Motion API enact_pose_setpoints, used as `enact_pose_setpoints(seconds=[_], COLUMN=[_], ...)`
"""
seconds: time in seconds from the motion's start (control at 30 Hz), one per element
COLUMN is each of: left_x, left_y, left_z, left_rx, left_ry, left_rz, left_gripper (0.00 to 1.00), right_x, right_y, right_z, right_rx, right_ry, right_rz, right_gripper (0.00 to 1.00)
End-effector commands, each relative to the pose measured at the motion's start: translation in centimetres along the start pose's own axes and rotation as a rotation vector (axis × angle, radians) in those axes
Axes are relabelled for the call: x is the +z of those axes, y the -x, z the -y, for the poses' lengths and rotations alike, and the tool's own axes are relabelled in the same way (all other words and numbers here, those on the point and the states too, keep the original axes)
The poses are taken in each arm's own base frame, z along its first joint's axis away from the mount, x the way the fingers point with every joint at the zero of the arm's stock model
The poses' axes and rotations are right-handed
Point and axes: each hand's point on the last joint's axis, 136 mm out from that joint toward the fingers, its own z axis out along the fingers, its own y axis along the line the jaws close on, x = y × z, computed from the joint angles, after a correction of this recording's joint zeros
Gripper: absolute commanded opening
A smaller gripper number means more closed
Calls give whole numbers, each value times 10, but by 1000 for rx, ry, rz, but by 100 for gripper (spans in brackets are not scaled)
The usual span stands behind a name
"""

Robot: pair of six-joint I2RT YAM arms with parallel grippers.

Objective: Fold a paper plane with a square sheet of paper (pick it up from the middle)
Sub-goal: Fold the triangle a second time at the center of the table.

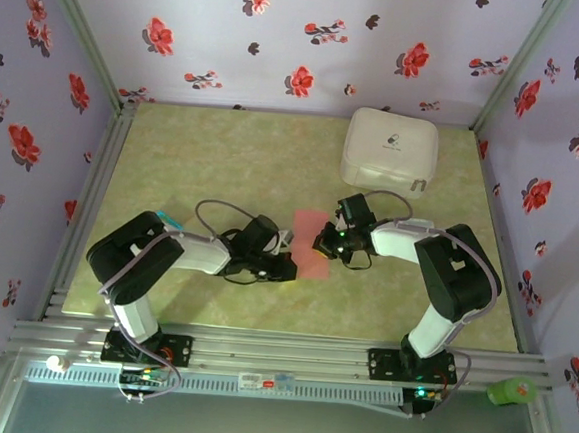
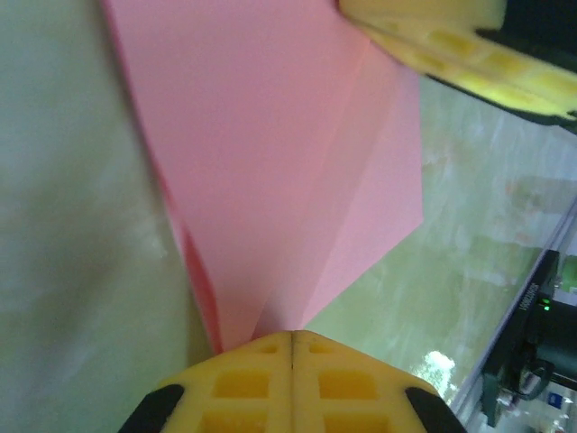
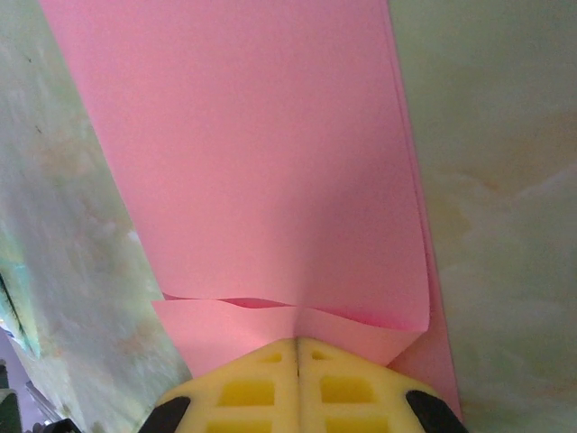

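My L gripper [image 1: 286,266] [image 2: 293,341] is closed, pinching a creased corner of the pink paper [image 1: 309,228] [image 2: 270,135] [image 3: 252,153]. My R gripper [image 1: 320,244] [image 3: 297,343] is closed too, nipping the opposite edge where a layer's folded over. The paper lies mid-table [image 1: 224,161], btwn my wrists. A white case [image 1: 390,149] sits well apart, far right.

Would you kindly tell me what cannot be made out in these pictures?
Top external: folds in the sheet of paper too small to read; left end effector and right end effector cover its edges.
Left wrist: sheet's far corner hidden behind the right end effector's yellow finger.
Right wrist: whether the shut right end effector pinches or only presses the sheet; its fingers hide the contact.
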Motion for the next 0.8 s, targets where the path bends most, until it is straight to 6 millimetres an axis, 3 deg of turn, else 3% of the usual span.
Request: enact_pose_setpoints(seconds=[0.0,0.17,0.33,0.57,0.77], left_x=[-14,-26,-13,9,15], left_y=[11,37,52,49,29], left_z=[28,52,43,29,1], left_rx=[5,22,1,-14,-36], left_ry=[-104,-176,-148,-125,-53], left_rz=[39,113,96,37,-7], left_gripper=[1,2,2,2,2], right_x=[1,0,0,1,1], right_y=[-9,-8,-7,-7,-8], right_z=[41,40,38,35,37], right_rx=[38,38,38,41,41], right_ry=[-163,-159,-154,-141,-146], right_rz=[-12,-9,-6,-7,-8], right_gripper=[0,0,0,0,0])
